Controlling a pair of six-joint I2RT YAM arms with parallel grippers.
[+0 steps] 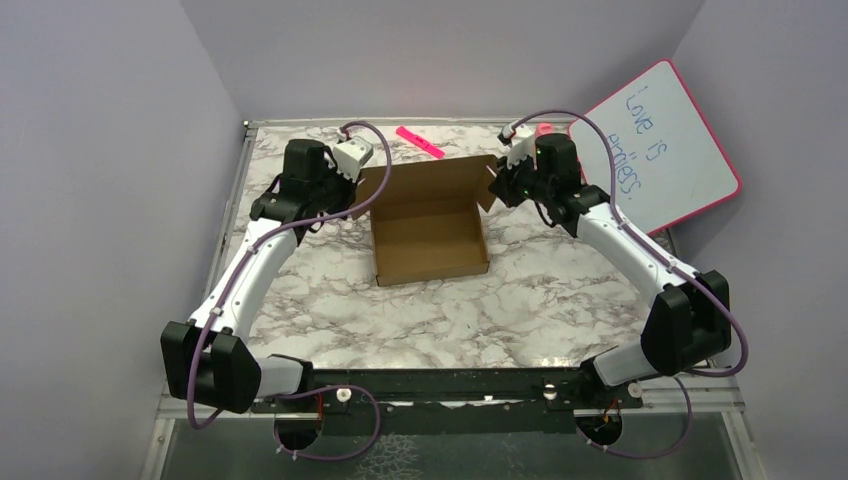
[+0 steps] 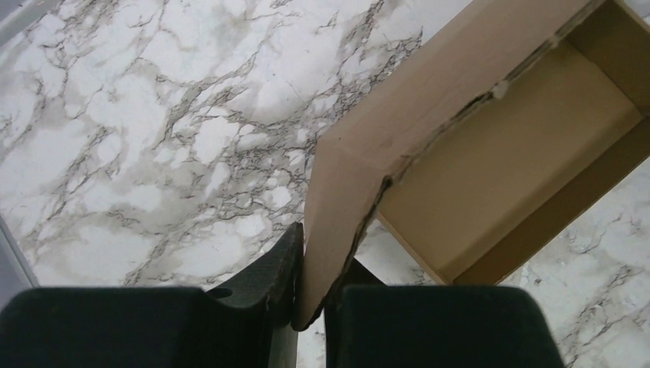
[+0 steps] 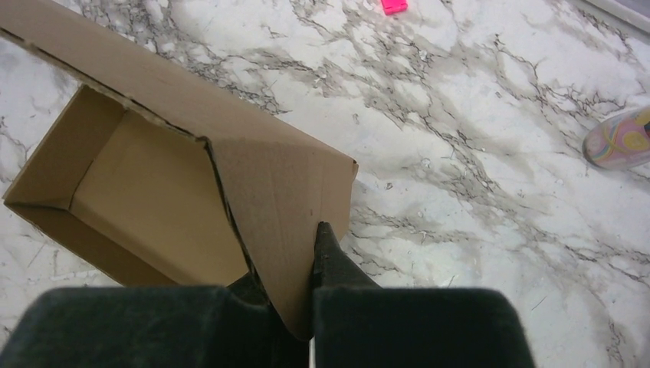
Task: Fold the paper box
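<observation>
The paper box (image 1: 430, 235) is a plain brown cardboard tray, standing open on the marble table with its lid raised upright at the back. My left gripper (image 1: 362, 180) is shut on the lid's left side flap (image 2: 337, 222). My right gripper (image 1: 500, 182) is shut on the lid's right side flap (image 3: 287, 222). Both wrist views look down past the held flap into the box's empty inside (image 2: 506, 153) (image 3: 153, 199).
A pink-framed whiteboard (image 1: 655, 150) leans at the back right. A pink strip (image 1: 420, 141) lies on the table behind the box, also in the right wrist view (image 3: 394, 6). A small pink object (image 3: 617, 138) lies near the whiteboard. Purple walls close in on the left, back and right.
</observation>
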